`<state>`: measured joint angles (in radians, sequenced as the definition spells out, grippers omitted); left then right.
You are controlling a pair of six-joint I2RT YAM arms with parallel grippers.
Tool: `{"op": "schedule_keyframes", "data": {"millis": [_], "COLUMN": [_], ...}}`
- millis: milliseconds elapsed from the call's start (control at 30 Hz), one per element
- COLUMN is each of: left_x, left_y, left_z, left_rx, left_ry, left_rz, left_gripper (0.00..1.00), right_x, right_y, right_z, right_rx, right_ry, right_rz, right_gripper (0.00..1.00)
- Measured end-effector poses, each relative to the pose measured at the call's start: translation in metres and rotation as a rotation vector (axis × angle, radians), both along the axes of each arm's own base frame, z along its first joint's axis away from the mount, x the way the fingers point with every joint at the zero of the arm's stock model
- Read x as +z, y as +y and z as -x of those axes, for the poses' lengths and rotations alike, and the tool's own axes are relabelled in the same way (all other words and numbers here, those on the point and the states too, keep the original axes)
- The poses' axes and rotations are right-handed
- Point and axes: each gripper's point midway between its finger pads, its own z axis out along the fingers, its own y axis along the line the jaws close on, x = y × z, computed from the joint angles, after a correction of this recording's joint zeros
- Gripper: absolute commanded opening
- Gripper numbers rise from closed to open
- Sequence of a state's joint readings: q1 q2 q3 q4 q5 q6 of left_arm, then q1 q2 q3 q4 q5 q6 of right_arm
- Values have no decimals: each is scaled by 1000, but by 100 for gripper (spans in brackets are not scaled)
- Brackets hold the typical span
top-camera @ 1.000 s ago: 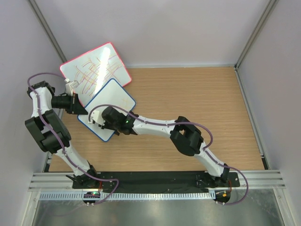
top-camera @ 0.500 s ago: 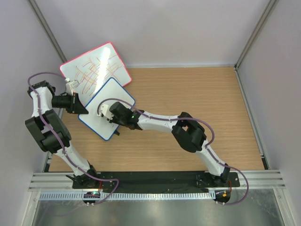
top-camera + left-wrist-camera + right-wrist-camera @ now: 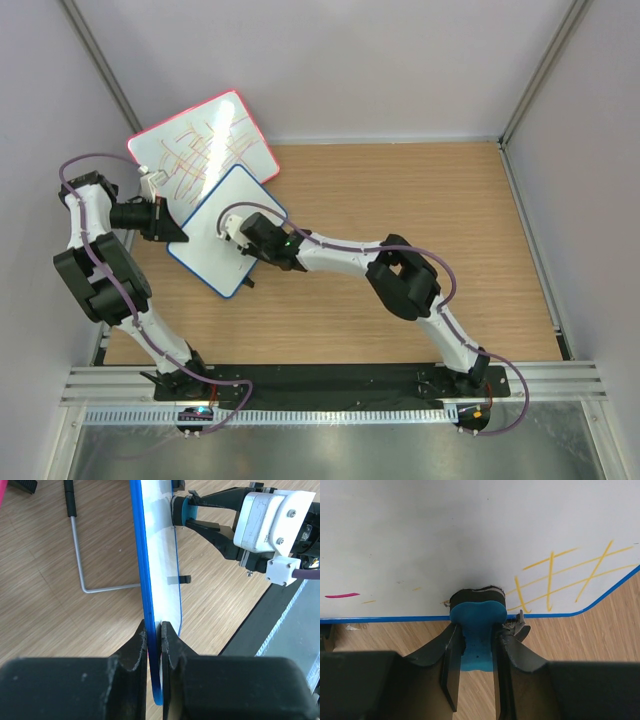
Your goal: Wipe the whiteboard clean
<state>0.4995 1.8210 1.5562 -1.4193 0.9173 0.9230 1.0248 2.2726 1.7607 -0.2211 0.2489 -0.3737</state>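
Against whiteboard [image 3: 420,535], eraser [image 3: 477,611] in right hand [image 3: 479,639]

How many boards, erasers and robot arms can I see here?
Boards: 2 (blue-framed whiteboard, red-framed board)
Erasers: 1 (blue eraser)
Robot arms: 2 (left arm, right arm)
Total: 5
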Motion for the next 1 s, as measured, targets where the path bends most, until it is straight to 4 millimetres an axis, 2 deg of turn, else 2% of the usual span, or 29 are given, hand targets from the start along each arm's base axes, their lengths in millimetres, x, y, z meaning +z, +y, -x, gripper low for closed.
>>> {"op": "schedule_keyframes", "data": {"millis": [200,333,467,533,733,1000], "left_x": [0,1,1,1,2,3], "left_y": [0,0,0,0,0,0], "left_z": [1,1,0,0,-1,-2], "left_rx": [0,0,-1,-4,-7,-8], "left_ry": [3,3,2,-1,-11,-15], "left_rz": [1,1,0,-1,-3,-3], "left_gripper": [0,0,1,0,0,0], "right_x": [0,-3,-2,1,2,3], "right_y": [7,18,38,42,43,33], "right_z": [12,39,71,77,74,54], "right_rx": [43,132,238,266,281,208], "right_ry": [-9,-17,-34,-58,-75,-60], "right_rz": [24,89,137,161,190,184], "right_gripper": [1,1,1,1,1,1]}}
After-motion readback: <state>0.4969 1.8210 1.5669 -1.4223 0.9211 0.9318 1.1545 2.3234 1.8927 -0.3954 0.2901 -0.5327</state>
